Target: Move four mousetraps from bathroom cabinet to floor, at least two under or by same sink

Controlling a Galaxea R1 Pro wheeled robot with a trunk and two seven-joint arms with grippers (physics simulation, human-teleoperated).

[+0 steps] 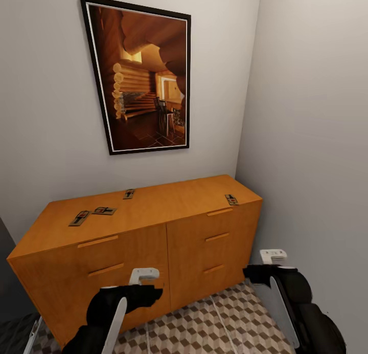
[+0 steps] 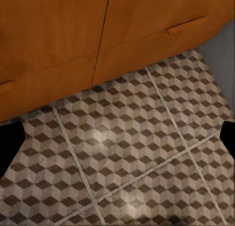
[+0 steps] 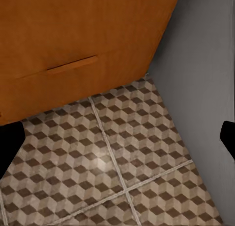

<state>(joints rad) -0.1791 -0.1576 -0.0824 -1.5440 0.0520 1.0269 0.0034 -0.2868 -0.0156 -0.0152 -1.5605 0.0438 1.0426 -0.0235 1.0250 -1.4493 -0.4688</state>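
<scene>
Both pincers hang with fingers apart above the bathroom floor (image 1: 225,318). Four mousetraps (image 1: 79,218) lie flat on the cabinet (image 1: 153,241); you risk sliding one off.

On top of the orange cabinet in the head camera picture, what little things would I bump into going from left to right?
Small flat brown wooden mousetrap at the left end → second mousetrap just beside it → third mousetrap near the wall → fourth mousetrap by the right front corner, all lying on the wide orange-brown wooden cabinet.

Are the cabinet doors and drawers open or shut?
Shut: every front on the cabinet sits flush, none pulled out; four mousetraps lie on top.
</scene>
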